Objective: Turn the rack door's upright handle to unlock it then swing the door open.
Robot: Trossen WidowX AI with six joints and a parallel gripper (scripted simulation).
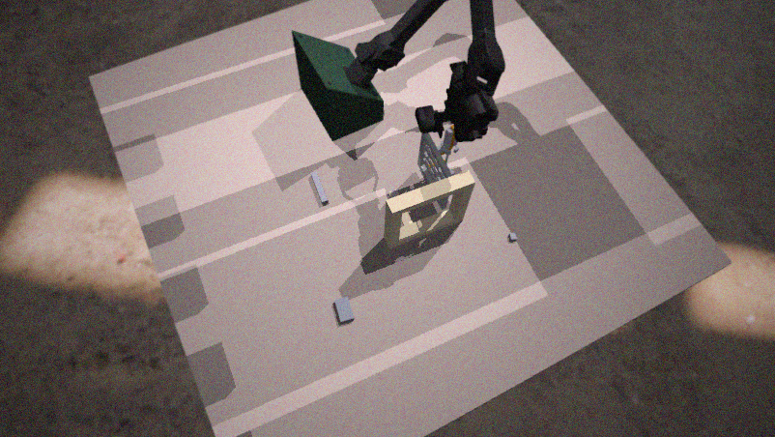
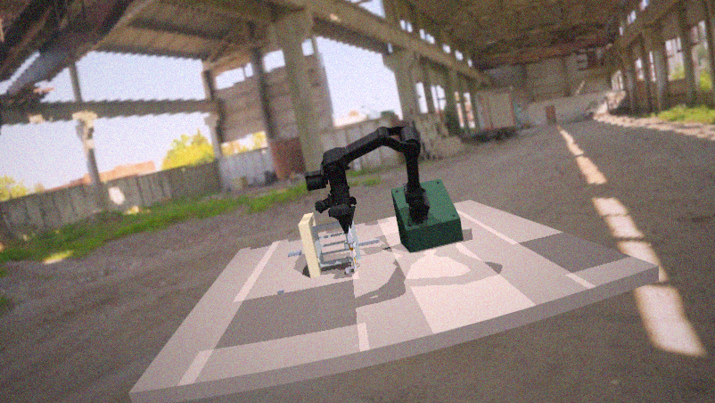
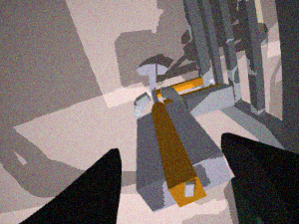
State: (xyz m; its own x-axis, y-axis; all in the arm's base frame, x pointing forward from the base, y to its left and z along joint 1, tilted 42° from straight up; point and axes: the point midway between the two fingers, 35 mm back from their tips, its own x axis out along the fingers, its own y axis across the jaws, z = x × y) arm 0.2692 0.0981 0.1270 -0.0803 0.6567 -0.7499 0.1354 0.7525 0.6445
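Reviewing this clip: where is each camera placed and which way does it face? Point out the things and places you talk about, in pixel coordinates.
Top: high above the table [image 1: 282,347], looking steeply down; arm [image 1: 480,59] [image 2: 367,143] and gripper show, fingers hidden.
Exterior: off to one side, looking slightly down across the table [image 2: 320,335]; whole arm shows.
Wrist: on the arm near the gripper, looking past the two black fingers at the handle [image 3: 171,148].
Top and exterior share the pale frame [image 1: 431,190] [image 2: 310,245] and green block [image 1: 353,86] [image 2: 430,215].

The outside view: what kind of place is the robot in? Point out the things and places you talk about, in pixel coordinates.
It looks like an old, abandoned factory hall: concrete pillars [image 2: 295,90], open gaps where windows might go, and grass [image 2: 150,215] growing along the dusty floor [image 2: 75,320].
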